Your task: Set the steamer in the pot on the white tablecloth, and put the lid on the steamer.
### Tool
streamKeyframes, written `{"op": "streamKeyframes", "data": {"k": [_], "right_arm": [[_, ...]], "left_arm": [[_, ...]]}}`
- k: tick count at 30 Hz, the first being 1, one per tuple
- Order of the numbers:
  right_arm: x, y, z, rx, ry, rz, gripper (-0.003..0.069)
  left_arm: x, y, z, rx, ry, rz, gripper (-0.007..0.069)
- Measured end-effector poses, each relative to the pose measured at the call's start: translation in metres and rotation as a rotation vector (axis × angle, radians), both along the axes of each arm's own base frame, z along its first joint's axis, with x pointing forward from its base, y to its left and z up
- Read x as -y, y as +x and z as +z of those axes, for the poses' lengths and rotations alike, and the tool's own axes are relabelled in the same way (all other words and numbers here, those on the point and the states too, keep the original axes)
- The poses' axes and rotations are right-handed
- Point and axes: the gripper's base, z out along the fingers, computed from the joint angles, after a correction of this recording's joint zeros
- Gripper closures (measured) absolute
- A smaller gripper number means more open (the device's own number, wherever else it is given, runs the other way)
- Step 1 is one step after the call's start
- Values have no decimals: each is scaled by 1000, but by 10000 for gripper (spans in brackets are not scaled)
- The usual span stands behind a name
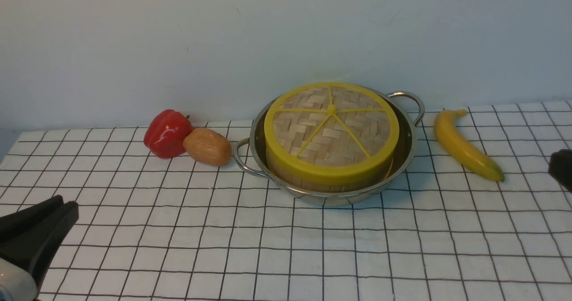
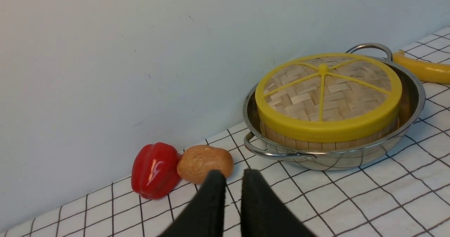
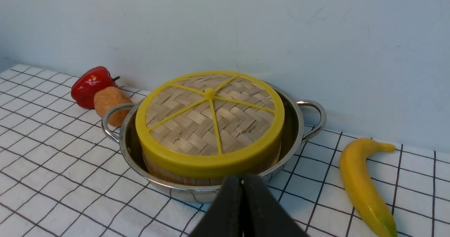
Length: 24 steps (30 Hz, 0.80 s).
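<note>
The steel pot (image 1: 405, 151) stands on the white tablecloth (image 1: 313, 252) at the back centre. The steamer (image 1: 286, 177) sits inside it; only its bamboo wall shows, and its contents are hidden. The woven lid (image 1: 330, 127) with yellow rim and spokes lies flat on the steamer. My left gripper (image 1: 66, 202) is raised at the near left, far from the pot, empty, with its fingers nearly together (image 2: 233, 173). My right gripper (image 1: 561, 167) shows only at the right edge; in the right wrist view (image 3: 242, 177) its fingers touch and it holds nothing.
A red pepper (image 1: 166, 133) and a brown potato (image 1: 207, 146) lie just left of the pot's left handle (image 1: 239, 158). A banana (image 1: 462, 144) lies to the right of the pot. A pale wall stands behind.
</note>
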Motion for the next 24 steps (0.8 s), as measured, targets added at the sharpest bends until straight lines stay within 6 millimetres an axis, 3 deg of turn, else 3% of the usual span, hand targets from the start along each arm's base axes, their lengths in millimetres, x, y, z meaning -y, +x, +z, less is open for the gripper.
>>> {"op": "streamKeyframes", "data": {"k": [3,7,10,12,18,24], "right_arm": [[3,0,1,11,-9,-18,637],[24,-3,0,43,-23,-160,628],[40,-11,-19,32,-44,-281,622],[51,-22,-42,13,-67,-369,619],[59,-45,-99,-33,-64,-466,608],[58,-57,-123,0,-49,-471,598]], "left_arm": [[0,0,0,-1,0,0,550],[0,0,0,-3,1,0,539],[0,0,-1,-6,2,0,539],[0,0,-1,-7,2,0,531],[0,0,-1,-10,3,0,523],[0,0,-1,-11,4,1,517]]}}
